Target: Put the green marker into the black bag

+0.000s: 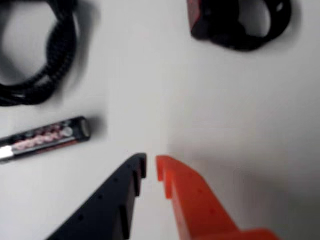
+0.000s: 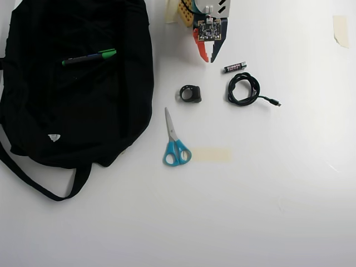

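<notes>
In the wrist view the gripper (image 1: 151, 167) fills the near edge of the frame, one finger black, the other orange, their tips nearly together with only a thin strip of white table (image 1: 165, 90) between them and nothing held. Just left of the black finger lies a small black battery (image 1: 45, 139) with reddish print, apart from the tips. Farther off, at the far left, sits a coiled black cable (image 1: 37, 60), blurred; at the far right a dark ring-shaped object (image 1: 240, 22) with a red edge, too soft in focus to identify with confidence.

In the overhead view the gripper (image 2: 208, 57) hangs at the far edge of the table (image 2: 250, 194), pointing down over bare surface. The battery (image 2: 235, 67) is just to its right, the cable (image 2: 243, 89) right and nearer, the dark ring-shaped object (image 2: 191, 93) nearer and slightly left. Nearer still lie scissors (image 2: 174, 144) with blue handles beside a strip of pale tape (image 2: 211, 154).

The green marker (image 2: 89, 57) is well apart from the gripper, far to its left, lying nearly level on top of the black bag (image 2: 72, 111); whether it has sunk into an opening or merely rests on the fabric cannot be told. The bag spreads over the left side, its strap looping toward the near edge.
</notes>
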`<state>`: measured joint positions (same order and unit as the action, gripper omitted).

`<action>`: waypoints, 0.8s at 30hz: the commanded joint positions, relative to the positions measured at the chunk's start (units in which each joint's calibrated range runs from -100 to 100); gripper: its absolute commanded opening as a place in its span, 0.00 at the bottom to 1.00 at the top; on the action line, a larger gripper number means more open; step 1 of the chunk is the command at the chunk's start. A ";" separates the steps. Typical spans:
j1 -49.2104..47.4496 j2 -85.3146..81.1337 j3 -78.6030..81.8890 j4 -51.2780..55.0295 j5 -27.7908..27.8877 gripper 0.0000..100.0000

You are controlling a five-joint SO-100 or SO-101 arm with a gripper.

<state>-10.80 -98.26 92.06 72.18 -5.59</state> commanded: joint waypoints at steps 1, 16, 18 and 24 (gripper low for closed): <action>-0.12 -1.08 3.27 0.95 0.03 0.02; 0.55 -1.00 7.22 -1.89 0.03 0.02; 0.55 -1.00 7.22 -1.89 0.03 0.02; 0.55 -1.00 7.22 -1.89 0.03 0.02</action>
<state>-10.73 -98.84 97.88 70.46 -5.84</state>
